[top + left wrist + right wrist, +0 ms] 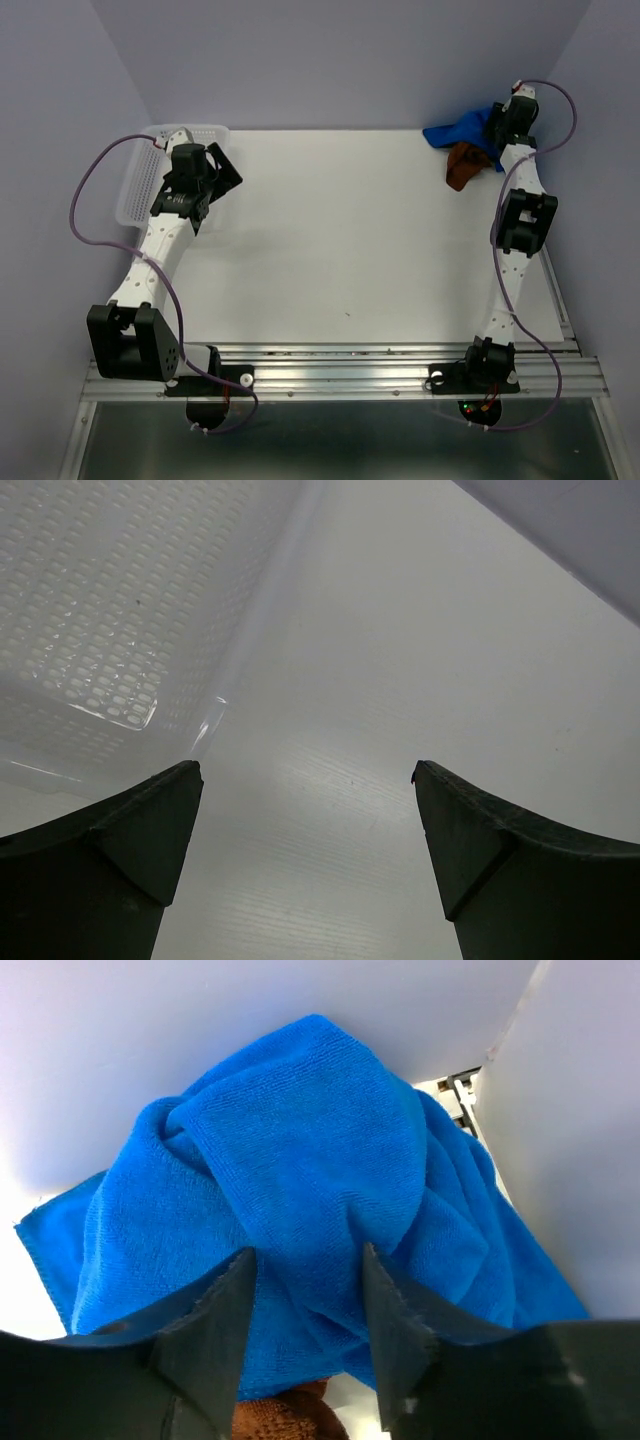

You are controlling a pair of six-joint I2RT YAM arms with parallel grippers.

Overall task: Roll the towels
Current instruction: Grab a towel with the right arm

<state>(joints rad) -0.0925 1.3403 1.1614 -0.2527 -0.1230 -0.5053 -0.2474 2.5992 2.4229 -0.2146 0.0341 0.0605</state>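
The bright blue towel [455, 130] lies crumpled at the far right corner of the white table, partly on top of the rust-brown towel [463, 165]. My right gripper [497, 138] is down on the pile. In the right wrist view the blue towel [300, 1140] fills the frame, and my right gripper [307, 1260] is partly open with its fingers on either side of a raised fold. A bit of the brown towel [285, 1415] shows below it. My left gripper [222, 170] is open and empty beside the basket, also in its wrist view [305, 770].
A white perforated basket [140, 185] stands at the far left edge of the table and fills the upper left of the left wrist view [90, 610]. Pale purple walls close in the back and both sides. The right wall is just beside the towels.
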